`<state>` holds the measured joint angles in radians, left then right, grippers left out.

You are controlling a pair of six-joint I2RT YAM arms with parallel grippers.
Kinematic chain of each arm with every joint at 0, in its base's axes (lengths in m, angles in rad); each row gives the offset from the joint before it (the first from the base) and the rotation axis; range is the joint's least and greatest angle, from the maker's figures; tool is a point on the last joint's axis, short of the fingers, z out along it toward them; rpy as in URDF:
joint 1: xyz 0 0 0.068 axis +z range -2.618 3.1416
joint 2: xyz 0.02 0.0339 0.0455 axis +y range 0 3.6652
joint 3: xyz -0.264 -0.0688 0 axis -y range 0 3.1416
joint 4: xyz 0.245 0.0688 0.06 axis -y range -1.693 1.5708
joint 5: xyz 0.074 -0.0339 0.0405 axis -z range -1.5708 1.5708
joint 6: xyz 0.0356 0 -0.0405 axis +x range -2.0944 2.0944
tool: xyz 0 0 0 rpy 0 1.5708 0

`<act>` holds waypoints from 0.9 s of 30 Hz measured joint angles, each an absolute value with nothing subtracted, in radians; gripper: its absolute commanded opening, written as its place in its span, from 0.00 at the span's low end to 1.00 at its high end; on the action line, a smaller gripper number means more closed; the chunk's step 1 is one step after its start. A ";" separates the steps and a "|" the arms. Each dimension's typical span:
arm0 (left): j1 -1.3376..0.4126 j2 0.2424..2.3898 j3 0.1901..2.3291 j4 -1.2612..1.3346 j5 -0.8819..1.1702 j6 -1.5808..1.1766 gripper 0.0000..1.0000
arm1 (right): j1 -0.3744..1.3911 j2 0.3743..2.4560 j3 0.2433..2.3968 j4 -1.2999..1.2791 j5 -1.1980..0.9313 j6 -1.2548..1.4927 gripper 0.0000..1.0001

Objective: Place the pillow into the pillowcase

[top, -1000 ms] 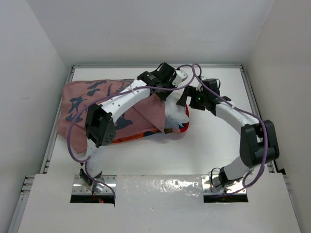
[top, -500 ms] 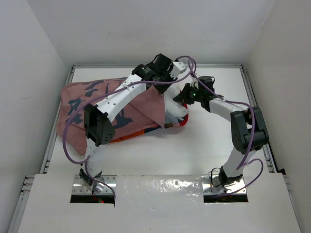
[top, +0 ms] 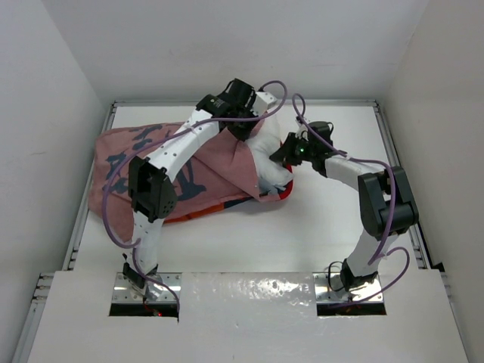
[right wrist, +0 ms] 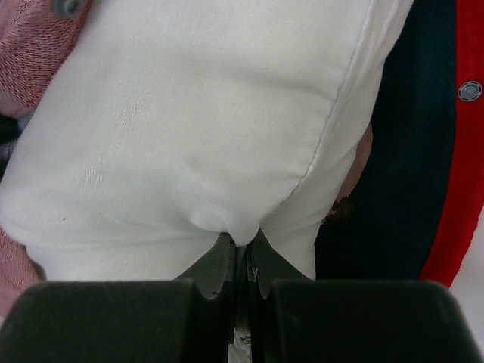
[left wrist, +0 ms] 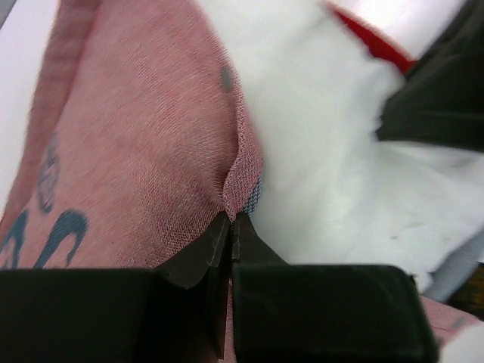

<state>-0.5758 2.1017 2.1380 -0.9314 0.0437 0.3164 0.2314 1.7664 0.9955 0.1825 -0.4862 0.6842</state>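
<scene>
The pink pillowcase [top: 151,162] lies across the table's left and middle, and most of the white pillow [top: 274,172] is inside it. Only the pillow's right end sticks out of the case's open mouth. At the mouth's far side my left gripper [top: 243,130] is shut on the pillowcase's hem [left wrist: 240,185], right beside the bare pillow [left wrist: 325,144]. My right gripper [top: 285,153] is shut on a pinch of the pillow's white fabric [right wrist: 240,227] at its exposed end. The case's red and dark inner side [right wrist: 423,174] shows to the right of the pillow.
White walls enclose the table [top: 325,219] on three sides, with a metal rim [top: 393,144] along its right edge. Purple cables [top: 280,94] loop above both arms. The right arm's elbow [top: 384,200] stands over the right part of the table.
My right gripper has closed on the pillow's end and moved left towards the case. The left gripper has drawn the case's hem leftward and back; more white pillow shows.
</scene>
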 measured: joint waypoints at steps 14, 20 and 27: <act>-0.616 1.985 2.410 -0.874 0.685 0.265 0.00 | 0.553 1.764 1.051 0.721 -0.397 0.701 0.00; -0.635 1.959 2.431 -0.750 0.861 0.075 0.00 | 0.628 1.860 1.055 1.044 -0.269 0.711 0.00; -0.522 1.962 2.407 -0.636 1.002 -0.108 0.00 | 0.684 1.922 0.908 1.116 -0.162 0.740 0.18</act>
<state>-0.5217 1.9617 2.4065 -0.6357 1.0016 -0.1078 0.6838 1.9221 0.9085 1.1156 -0.1619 0.7399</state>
